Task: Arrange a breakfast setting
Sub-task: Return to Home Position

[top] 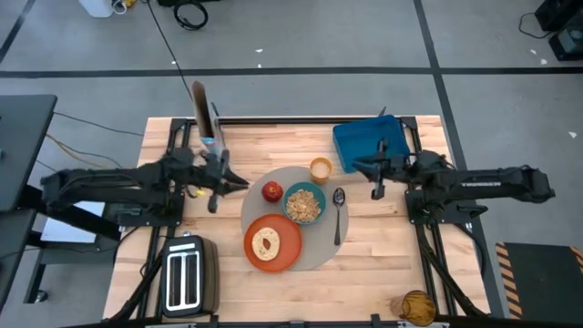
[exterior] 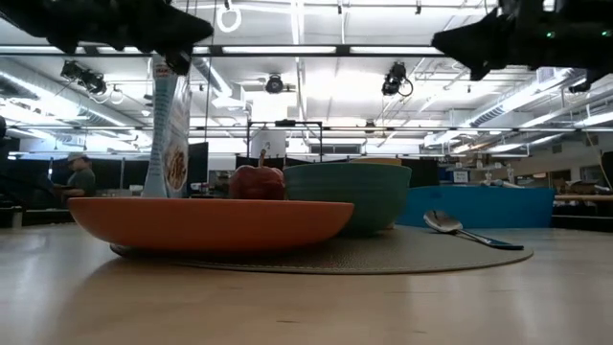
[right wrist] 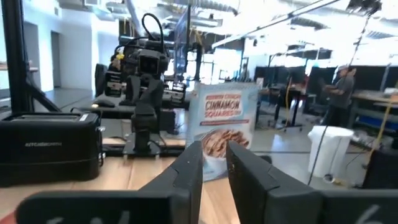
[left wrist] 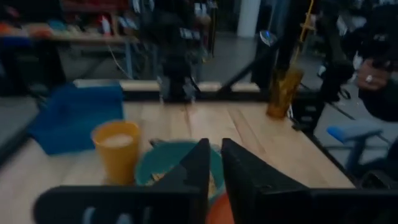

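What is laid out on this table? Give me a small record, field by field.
Mat: round, under the dishes
Orange plate: on mat, holds a bagel half
Teal bowl: on mat, holds cereal
Apple: on mat, beside bowl
Spoon: on mat, bowl's other side
Cup: at mat's rim, near blue tray
Left end effector: empty, raised, near cereal box
Right end effector: empty, raised, near blue tray

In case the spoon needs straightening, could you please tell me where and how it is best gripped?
Grip the metal spoon by the middle of its handle, coming straight down from above and pinching across its narrow width. It lies flat on the mat, so no side approach gets under it, and the teal bowl crowds one side. The right gripper is nearer.
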`<state>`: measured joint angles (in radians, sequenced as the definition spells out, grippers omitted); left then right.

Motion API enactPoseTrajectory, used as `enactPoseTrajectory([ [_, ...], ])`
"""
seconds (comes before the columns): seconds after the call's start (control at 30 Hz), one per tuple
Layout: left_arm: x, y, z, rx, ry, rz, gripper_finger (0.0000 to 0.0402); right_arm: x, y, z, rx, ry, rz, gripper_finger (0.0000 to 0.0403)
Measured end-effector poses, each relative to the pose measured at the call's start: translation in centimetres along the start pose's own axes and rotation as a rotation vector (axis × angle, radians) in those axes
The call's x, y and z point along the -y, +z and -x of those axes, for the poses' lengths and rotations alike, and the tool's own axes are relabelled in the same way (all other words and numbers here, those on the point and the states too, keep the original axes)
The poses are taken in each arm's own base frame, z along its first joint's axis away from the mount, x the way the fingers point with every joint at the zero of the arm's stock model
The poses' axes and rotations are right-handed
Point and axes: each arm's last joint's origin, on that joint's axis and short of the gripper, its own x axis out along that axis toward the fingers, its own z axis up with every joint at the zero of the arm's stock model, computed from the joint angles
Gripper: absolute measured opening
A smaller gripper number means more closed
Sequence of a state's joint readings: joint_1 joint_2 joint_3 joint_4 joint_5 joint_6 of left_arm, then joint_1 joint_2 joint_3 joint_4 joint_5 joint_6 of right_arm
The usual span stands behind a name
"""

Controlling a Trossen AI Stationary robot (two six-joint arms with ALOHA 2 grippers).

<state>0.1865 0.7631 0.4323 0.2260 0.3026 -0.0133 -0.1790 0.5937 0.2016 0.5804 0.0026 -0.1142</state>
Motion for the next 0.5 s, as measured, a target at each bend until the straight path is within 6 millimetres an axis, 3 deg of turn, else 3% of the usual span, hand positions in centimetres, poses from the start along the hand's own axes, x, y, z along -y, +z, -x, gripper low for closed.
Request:
enactPoseTrajectory([
  [0.13, 0.0, 1.0, 2.8, 0.052, 0.04, -0.03, 0.0012, 0.3, 0.5, 1.6, -0.016, -0.017, -0.007, 0.0073],
  [0.23, 0.6, 0.2, 4.0, 0.079, 0.028, -0.015, 0.0008, 0.3, 0.5, 2.7, -0.046, -0.001, -0.037, 0.0068],
  [0.33, 1.3, -2.1, 4.2, 0.131, 0.004, 0.009, 0.0011, 0.0, 0.1, 3.4, -0.069, 0.058, -0.088, 0.0059],
  [0.5, 2.5, -7.8, 3.7, 0.178, -0.01, 0.016, 0.0009, -0.6, -2.3, 4.2, -0.09, 0.146, -0.155, 0.0036],
])
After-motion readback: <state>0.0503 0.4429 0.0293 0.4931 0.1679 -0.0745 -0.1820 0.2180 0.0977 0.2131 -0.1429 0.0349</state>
